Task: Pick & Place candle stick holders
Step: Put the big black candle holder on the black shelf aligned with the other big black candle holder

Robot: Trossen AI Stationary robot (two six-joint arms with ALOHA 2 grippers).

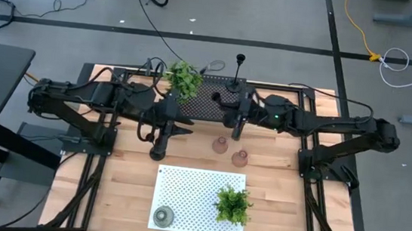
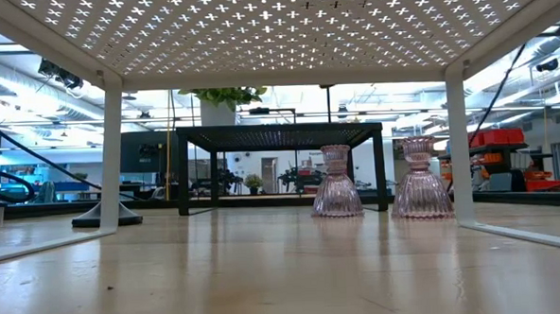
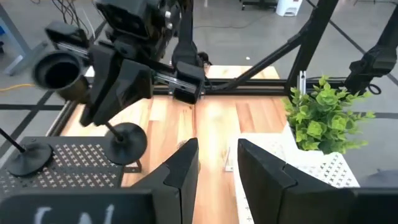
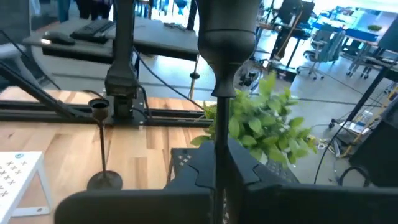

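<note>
A slim black candle stick holder (image 4: 227, 37) stands upright in my shut right gripper (image 4: 219, 186), over the near edge of the black mesh rack (image 1: 207, 100). Another black holder (image 1: 238, 72) stands on the rack's far side. A third has its base (image 1: 157, 155) on the table by the white rack's far left corner. Two pink glass holders (image 1: 220, 145) (image 1: 240, 158) rest on the wood. An olive-green one (image 1: 163, 217) sits on the white rack (image 1: 191, 194). My left gripper (image 3: 217, 168) hovers open left of the pink holders, with nothing between its fingers. My right gripper pinches the holder's thin stem (image 4: 219, 140) between its two fingers, below the cup. The fingers come roughly level from the table's right and lie across the stem. The holder stays upright, its round base (image 3: 127, 143) below the fingers by the rack's edge. Whether the base touches the rack I cannot tell.
A leafy plant (image 1: 184, 79) stands on the black rack's far left, and another (image 1: 233, 204) on the white rack's near right. Bare wood lies between the two racks around the pink holders. Both arms reach in over the black rack's near side.
</note>
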